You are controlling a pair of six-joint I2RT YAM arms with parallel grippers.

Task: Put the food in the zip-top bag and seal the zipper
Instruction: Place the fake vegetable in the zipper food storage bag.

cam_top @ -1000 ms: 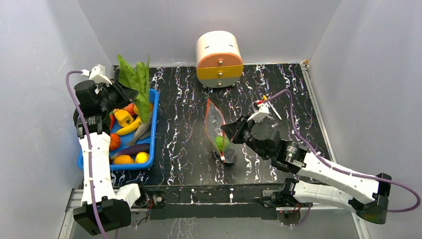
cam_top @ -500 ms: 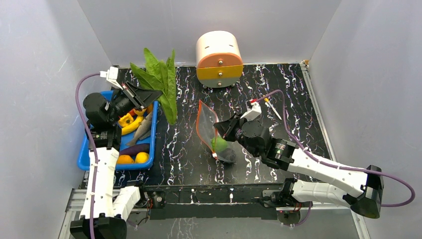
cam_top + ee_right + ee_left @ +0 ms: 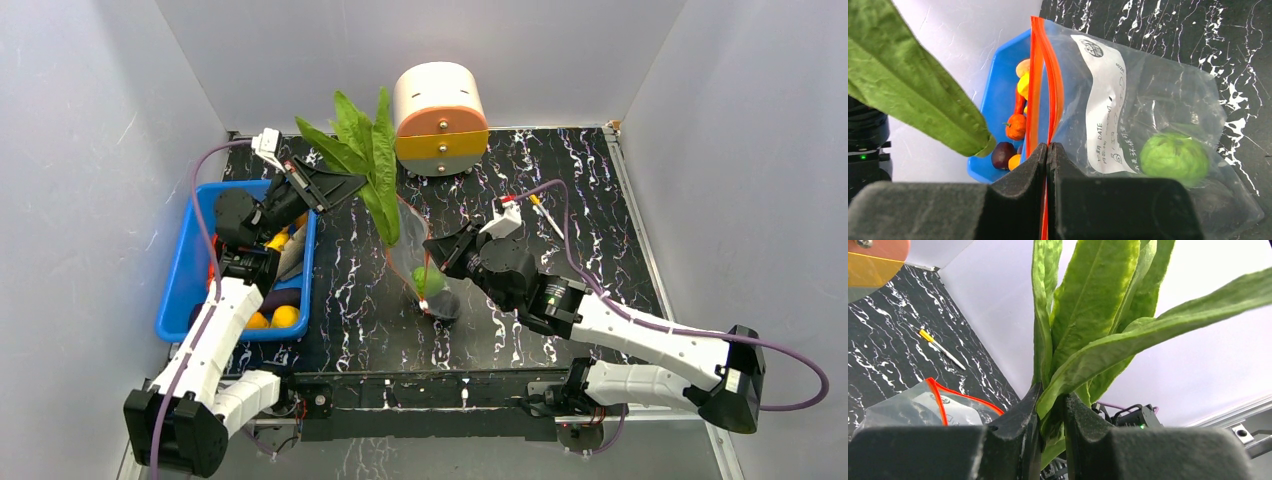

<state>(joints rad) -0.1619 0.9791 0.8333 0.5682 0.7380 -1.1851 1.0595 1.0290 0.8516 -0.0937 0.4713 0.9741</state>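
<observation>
The left tool [image 3: 347, 184] [image 3: 1052, 407] is clenched around the leafy green [image 3: 368, 150] [image 3: 1088, 315], holding it up in the air between the blue bin [image 3: 185, 270] [image 3: 998, 100] on the left and the zip-top bag [image 3: 405, 262] [image 3: 1148, 90] at the middle of the desk [image 3: 560, 160]. The green's lower end hangs just beside the bag's mouth.

The right tool [image 3: 432, 243] [image 3: 1047, 150] is pinched shut on the red-orange zipper [image 3: 1040, 75], keeping the bag propped upright with its mouth gaping a little. Inside the bag sits 1 green ball [image 3: 428, 281] [image 3: 1174, 152].

Orange and yellow toy fruits [image 3: 270, 318] [image 3: 1015, 126] lie in the bin. A round white-and-orange drawer unit [image 3: 440, 120] stands at the far edge, and a thin yellow-tipped stick [image 3: 548, 215] [image 3: 942, 349] lies on the desk to the right of the bag.
</observation>
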